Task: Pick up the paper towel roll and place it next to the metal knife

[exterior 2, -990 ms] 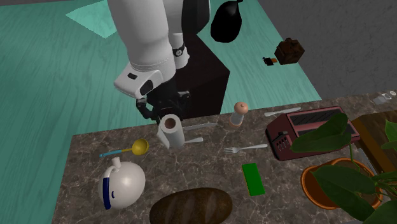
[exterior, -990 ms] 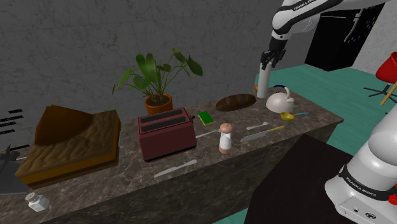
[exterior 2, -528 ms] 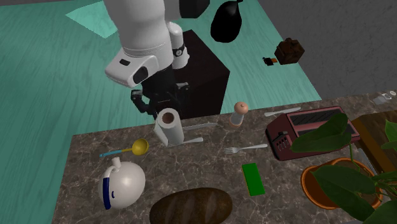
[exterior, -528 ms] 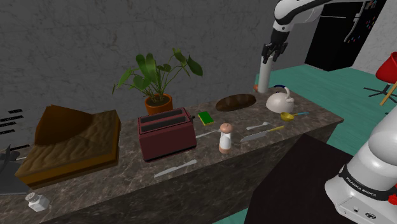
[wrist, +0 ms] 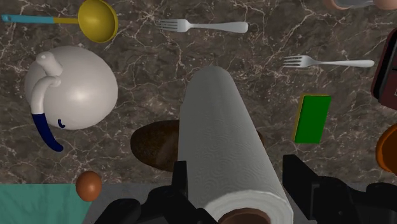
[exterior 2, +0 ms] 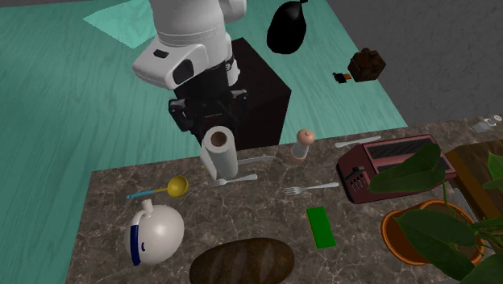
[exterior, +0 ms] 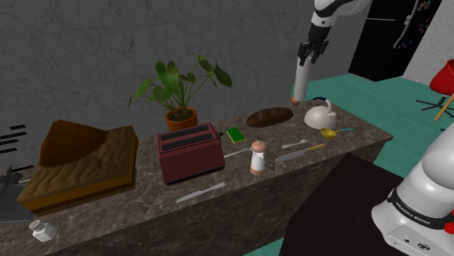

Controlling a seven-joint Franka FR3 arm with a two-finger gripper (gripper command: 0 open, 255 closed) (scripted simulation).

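Observation:
The white paper towel roll hangs upright above the far end of the marble counter, clear of its top. My black gripper is shut on the roll's upper end. In the second exterior view the roll sits under the gripper. From the wrist, the roll runs out between the two fingers of the gripper. The all-grey metal knife lies near the counter's front edge, before the toaster, far from the roll; it also shows as the knife.
Below the roll are a white kettle, a dark bread loaf, a yellow ladle, a green sponge, two forks and a brown egg. A pepper mill, red toaster and potted plant stand mid-counter.
The gripper has risen with the paper towel roll in it, lifting the roll off the counter top. Everything else on the counter stays put.

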